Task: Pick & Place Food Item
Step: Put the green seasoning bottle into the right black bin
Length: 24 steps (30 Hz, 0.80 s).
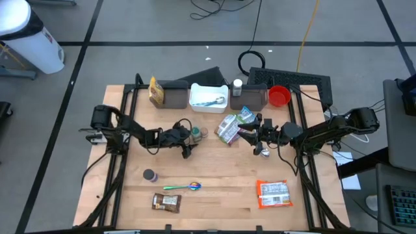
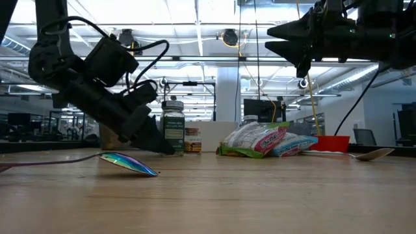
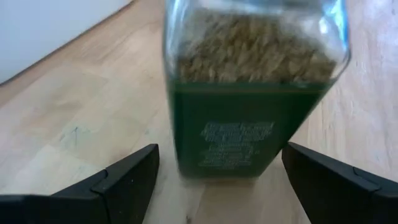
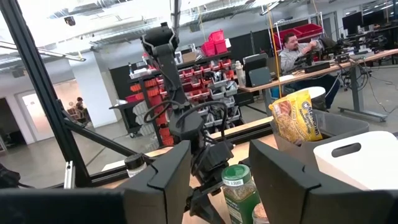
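**Green-labelled herb jar stands between the open fingers of the left gripper**

Wooden table, seen from above: the left gripper is low near the middle of it. Its two dark fingers are spread wide, one on each side of the herb jar. The jar stands upright between them. I cannot tell if a finger touches the glass. A smaller jar stands just beside it, on the side away from the gripper.

The right gripper hangs above the table, right of the middle, over the snack bags that lie there. Its fingers are partly open and I see nothing between them.

Near the front edge lie a colourful spoon, a brown packet and a small jar with a dark lid; toward the front right corner lies an orange packet. Along the back edge stand a white bin, a yellow bag and a red bowl.

In the room behind, a person sits at a desk.
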{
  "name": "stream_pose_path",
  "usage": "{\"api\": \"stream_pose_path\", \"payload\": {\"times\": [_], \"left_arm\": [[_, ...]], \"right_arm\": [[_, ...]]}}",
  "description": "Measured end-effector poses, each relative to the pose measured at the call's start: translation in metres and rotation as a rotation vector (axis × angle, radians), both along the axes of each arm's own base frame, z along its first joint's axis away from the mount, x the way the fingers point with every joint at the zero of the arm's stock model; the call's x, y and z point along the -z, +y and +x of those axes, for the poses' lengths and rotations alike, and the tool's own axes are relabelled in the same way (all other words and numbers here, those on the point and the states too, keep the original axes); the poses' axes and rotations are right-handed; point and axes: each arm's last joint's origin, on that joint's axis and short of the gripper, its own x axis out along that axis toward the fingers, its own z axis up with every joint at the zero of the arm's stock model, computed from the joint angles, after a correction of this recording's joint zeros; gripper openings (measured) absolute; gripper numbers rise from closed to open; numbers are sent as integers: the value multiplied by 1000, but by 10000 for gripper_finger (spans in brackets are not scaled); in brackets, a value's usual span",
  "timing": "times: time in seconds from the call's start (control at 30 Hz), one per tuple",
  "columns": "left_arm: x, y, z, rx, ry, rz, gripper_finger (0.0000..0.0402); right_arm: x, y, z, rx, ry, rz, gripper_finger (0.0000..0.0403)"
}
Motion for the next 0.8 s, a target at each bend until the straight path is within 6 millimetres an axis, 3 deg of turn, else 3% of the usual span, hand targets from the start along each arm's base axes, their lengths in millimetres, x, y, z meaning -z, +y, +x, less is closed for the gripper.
{"api": "stream_pose_path", "payload": {"times": [0.8], "left_arm": [[4, 3, 2, -74, -16, 96, 349]], "right_arm": [[0, -1, 0, 7, 5, 0, 155]]}}
